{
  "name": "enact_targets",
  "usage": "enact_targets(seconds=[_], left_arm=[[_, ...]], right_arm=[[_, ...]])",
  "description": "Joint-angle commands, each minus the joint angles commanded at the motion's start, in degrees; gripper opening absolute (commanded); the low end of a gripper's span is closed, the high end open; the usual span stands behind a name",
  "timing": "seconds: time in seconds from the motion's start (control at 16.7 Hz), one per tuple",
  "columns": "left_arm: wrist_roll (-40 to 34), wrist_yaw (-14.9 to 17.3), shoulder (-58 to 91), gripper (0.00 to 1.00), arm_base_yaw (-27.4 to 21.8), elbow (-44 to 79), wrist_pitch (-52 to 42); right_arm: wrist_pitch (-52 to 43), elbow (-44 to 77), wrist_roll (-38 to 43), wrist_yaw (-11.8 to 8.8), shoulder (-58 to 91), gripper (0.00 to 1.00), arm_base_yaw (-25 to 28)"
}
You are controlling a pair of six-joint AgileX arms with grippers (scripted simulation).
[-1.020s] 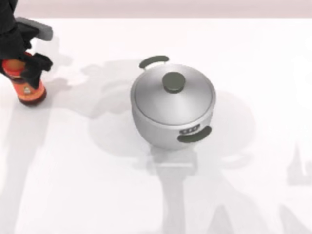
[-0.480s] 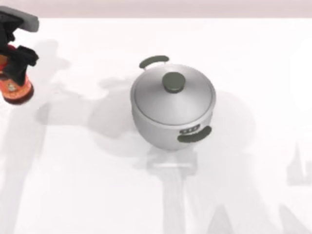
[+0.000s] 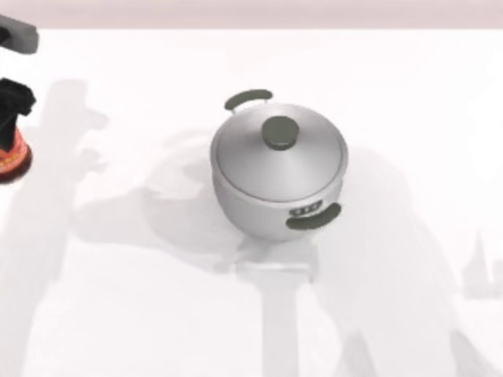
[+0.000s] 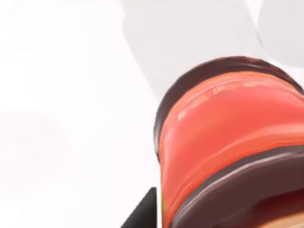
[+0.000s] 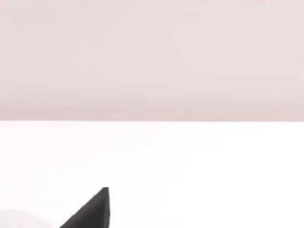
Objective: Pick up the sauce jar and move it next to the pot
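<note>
Trouble at this moment lay mostly in where the load was: the sauce jar [image 3: 11, 157] sat at the far left edge of the top view, partly cut off by the frame, gripped by the left gripper [image 3: 14, 106], whose dark fingers were closed around the jar's upper part. In the left wrist view the jar [image 4: 228, 142] filled the lower right of the picture, its red-orange label and dark glass right against the camera, which fitted a firm hold. The pot [image 3: 278, 168] stood near the middle of the table [image 3: 157, 314], lid on, well apart from the jar, so the whole carry appeared to be ahead. A smooth round jar held only near its top could swing or slip in the fingers if the arm moved sharply. Coming in too low or too close, the jar could strike the pot's wall or the dark side handle [image 3: 248, 98] and shove the pot. Let go while tilted or above the surface, it could tip and roll. The right arm was parked out of the top view; its wrist camera showed only bare table and one dark fingertip [image 5: 92, 211], so I could not tell how its fingers stood.
</note>
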Motion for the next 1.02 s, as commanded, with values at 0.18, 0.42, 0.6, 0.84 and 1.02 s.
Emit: enact_targets(seconds=[0.18, 0.42, 0.6, 0.84, 1.02], left_arm=[[0.0, 0.0, 0.2, 0.0, -0.4, 0.2, 0.1], [-6.4, -0.1, 2.7, 0.0, -3.1, 1.8, 0.6], [-16.5, -0.3, 5.8, 0.0, -7.0, 3.9, 1.7], [-32.5, -0.6, 10.0, 0.0, -13.0, 6.6, 3.6], [-40.9, -0.7, 12.4, 0.0, -16.6, 7.8, 4.8]], right_arm=[[0.0, 0.0, 0.0, 0.0, 0.0, 1.0, 0.0], [0.0, 0.0, 0.0, 0.0, 0.0, 1.0, 0.0], [0.0, 0.0, 0.0, 0.0, 0.0, 1.0, 0.0], [0.0, 0.0, 0.0, 0.0, 0.0, 1.0, 0.0], [0.0, 0.0, 0.0, 0.0, 0.0, 1.0, 0.0]])
